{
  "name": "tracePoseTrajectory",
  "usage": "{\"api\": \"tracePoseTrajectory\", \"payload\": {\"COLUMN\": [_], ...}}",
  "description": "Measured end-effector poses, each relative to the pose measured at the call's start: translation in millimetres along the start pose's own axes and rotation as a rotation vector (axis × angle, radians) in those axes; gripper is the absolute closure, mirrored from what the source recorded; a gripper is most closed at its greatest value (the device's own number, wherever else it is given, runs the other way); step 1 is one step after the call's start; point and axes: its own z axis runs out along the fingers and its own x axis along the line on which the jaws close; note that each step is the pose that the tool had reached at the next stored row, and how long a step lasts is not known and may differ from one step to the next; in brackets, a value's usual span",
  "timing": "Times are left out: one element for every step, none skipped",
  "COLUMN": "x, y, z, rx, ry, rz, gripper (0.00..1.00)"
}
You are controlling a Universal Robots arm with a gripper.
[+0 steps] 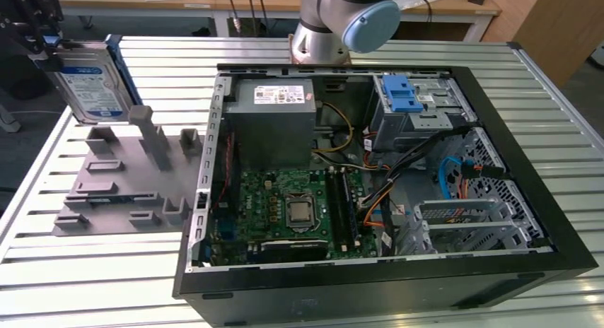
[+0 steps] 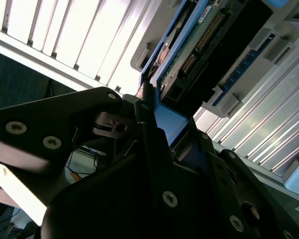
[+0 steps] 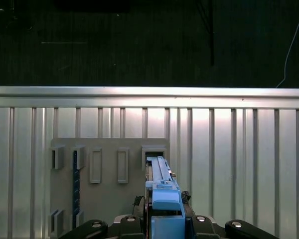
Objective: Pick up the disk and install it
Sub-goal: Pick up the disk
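The disk (image 1: 88,88), a silver hard drive with a blue-and-white label and a blue frame, hangs tilted in the air at the exterior view's far left, above the grey fixture plate (image 1: 113,194). My gripper (image 1: 45,44) is shut on its upper end. In the first wrist view the disk (image 3: 161,191) appears edge-on between the black fingers (image 3: 199,221), over the fixture's slots (image 3: 109,174). The second wrist view shows the disk's underside (image 2: 204,40) and blue frame (image 2: 165,122) clamped in the gripper (image 2: 159,124).
An open black computer case (image 1: 528,201) lies on the slatted metal table (image 1: 85,271), with a grey power supply (image 1: 274,123), motherboard (image 1: 283,208) and a drive cage with a blue latch (image 1: 406,98). The arm's base (image 1: 335,24) stands behind the case.
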Motion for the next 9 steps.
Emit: {"api": "tracePoseTrajectory", "payload": {"x": [0.0, -0.2, -0.2, -0.2, -0.2, -0.3, -0.3, -0.2, -0.3], "y": [0.0, 0.1, 0.1, 0.1, 0.1, 0.2, 0.2, 0.1, 0.2], "z": [-0.7, -13.4, -14.4, -15.3, -16.2, -17.0, -17.8, -18.5, -19.0], "rx": [0.0000, 0.0000, 0.0001, 0.0001, 0.0002, 0.0005, 0.0008, 0.0010, 0.0011], "ry": [0.0000, 0.0000, 0.0000, 0.0000, 0.0000, -0.0001, 0.0000, 0.0000, 0.0000], "rz": [0.000, 0.000, 0.000, 0.000, 0.000, 0.000, 0.000, 0.000, 0.000], "gripper": [0.64, 0.64, 0.64, 0.64, 0.64, 0.64, 0.64, 0.64, 0.64]}}
